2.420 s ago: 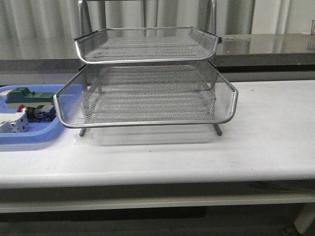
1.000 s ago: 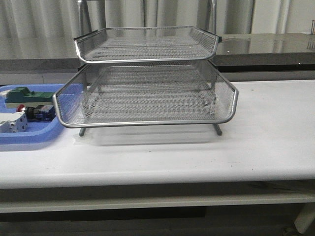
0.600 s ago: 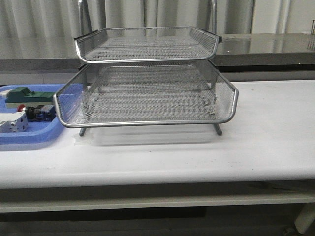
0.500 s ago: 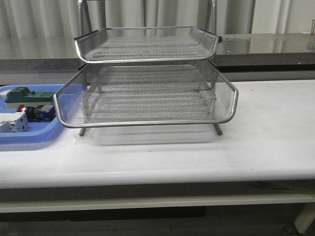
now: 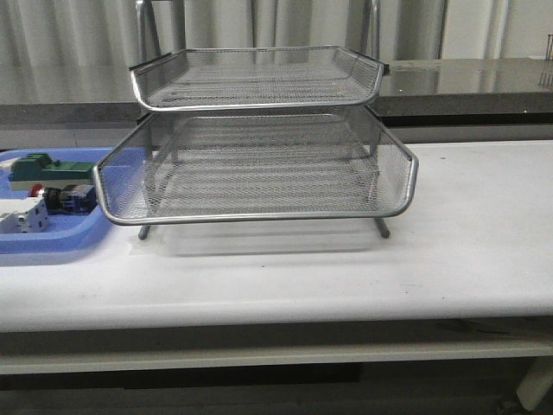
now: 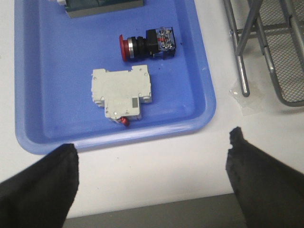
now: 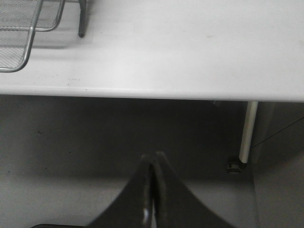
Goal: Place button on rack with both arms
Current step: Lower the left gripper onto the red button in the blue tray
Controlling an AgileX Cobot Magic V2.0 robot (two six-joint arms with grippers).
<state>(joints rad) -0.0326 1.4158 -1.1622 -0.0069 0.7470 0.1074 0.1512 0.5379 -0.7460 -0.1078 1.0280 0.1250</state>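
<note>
The button (image 6: 147, 42) is seen lying on its side in the blue tray (image 6: 199, 71), on the table (image 5: 467, 242) left of the rack (image 5: 259, 164), just beyond the white block (image 6: 122, 93). The left gripper (image 6: 152, 178) is spread wide at the tray's near edge. The right gripper (image 7: 153, 190) is pressed together, empty, off the table's near edge.

I see rack (image 5: 259, 147) back posts cut off by front view edge; blue tray (image 5: 52, 238) cropped at left; green block (image 6: 102, 5) half out of left wrist view.
</note>
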